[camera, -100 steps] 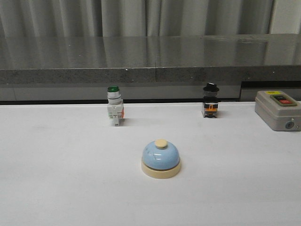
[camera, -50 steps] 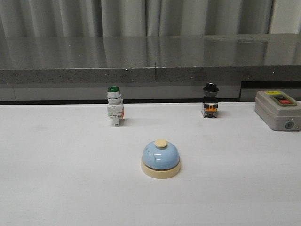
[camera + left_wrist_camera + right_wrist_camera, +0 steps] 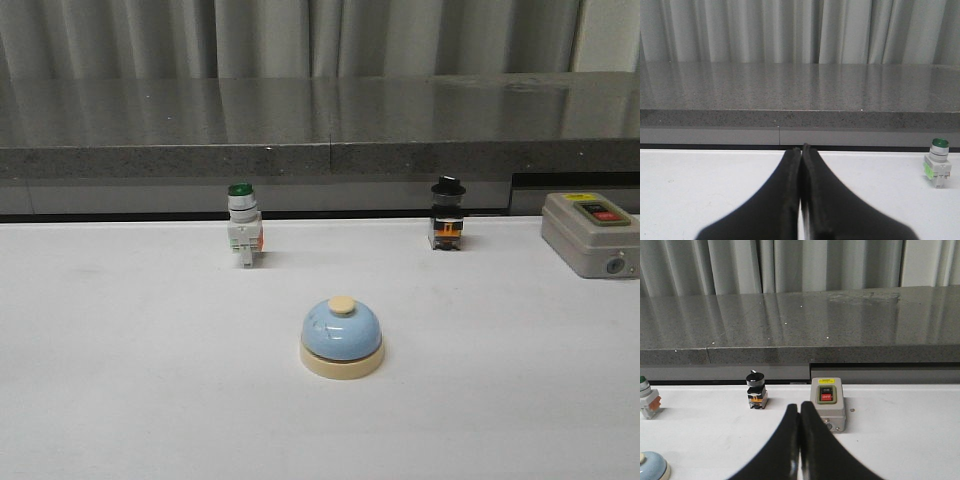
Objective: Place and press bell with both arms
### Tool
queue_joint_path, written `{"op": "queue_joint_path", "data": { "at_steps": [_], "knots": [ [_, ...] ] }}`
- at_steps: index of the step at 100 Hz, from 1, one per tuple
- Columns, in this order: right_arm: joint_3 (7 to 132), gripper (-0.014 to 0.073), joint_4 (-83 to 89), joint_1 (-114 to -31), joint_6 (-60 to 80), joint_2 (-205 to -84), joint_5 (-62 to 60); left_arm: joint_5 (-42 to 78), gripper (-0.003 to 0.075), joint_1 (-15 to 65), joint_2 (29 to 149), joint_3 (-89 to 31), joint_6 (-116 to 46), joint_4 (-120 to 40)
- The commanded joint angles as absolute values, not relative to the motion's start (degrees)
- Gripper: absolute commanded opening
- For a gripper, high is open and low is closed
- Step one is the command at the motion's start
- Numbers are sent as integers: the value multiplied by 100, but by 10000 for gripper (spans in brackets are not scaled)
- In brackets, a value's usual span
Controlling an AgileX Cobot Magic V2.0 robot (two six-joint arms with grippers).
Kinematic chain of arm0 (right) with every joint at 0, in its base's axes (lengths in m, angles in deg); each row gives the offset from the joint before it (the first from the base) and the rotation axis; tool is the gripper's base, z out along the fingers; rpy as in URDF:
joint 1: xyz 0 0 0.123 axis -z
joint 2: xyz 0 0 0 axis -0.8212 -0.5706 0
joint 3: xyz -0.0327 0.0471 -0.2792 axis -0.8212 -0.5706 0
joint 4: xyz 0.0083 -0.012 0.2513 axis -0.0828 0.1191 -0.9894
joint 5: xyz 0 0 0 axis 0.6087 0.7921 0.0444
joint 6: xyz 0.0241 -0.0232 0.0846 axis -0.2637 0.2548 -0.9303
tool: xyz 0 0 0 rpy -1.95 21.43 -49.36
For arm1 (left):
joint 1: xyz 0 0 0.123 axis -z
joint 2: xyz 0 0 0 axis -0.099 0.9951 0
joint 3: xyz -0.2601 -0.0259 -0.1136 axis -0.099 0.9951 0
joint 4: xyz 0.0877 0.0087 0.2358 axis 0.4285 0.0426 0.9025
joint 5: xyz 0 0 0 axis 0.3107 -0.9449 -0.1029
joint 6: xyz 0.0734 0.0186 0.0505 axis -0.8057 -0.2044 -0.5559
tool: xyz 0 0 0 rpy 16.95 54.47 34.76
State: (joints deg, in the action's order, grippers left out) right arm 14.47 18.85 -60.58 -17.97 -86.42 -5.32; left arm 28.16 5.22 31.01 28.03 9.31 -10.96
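The light-blue bell [image 3: 342,337] with a cream base and cream top button stands upright on the white table [image 3: 120,380], near the middle. Its edge also shows in the right wrist view [image 3: 652,466]. Neither arm shows in the front view. My left gripper [image 3: 801,149] is shut and empty, held over the table, with the bell out of its view. My right gripper [image 3: 799,406] is shut and empty, with the bell off to one side of it and apart from it.
A green-capped white pushbutton switch [image 3: 243,228] and a black-capped switch [image 3: 447,215] stand at the table's back edge. A grey ON/OFF box [image 3: 591,234] sits at the back right. A dark stone ledge [image 3: 320,120] and curtains run behind the table.
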Motion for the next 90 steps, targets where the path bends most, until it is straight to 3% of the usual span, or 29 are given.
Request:
{"op": "queue_joint_path", "data": {
  "at_steps": [1, 13, 90],
  "knots": [
    [1282, -64, 1874, -6021, -1910, -8415, -1299, 3277, -21, 514, 2921, 3120, 987, -1111],
    [882, -64, 1874, -6021, -2040, -8449, -1748, 3277, -21, 514, 2921, 3120, 987, -1111],
    [900, -64, 1874, -6021, -2054, -8449, -1701, 3277, -21, 514, 2921, 3120, 987, -1111]
  ]
}}
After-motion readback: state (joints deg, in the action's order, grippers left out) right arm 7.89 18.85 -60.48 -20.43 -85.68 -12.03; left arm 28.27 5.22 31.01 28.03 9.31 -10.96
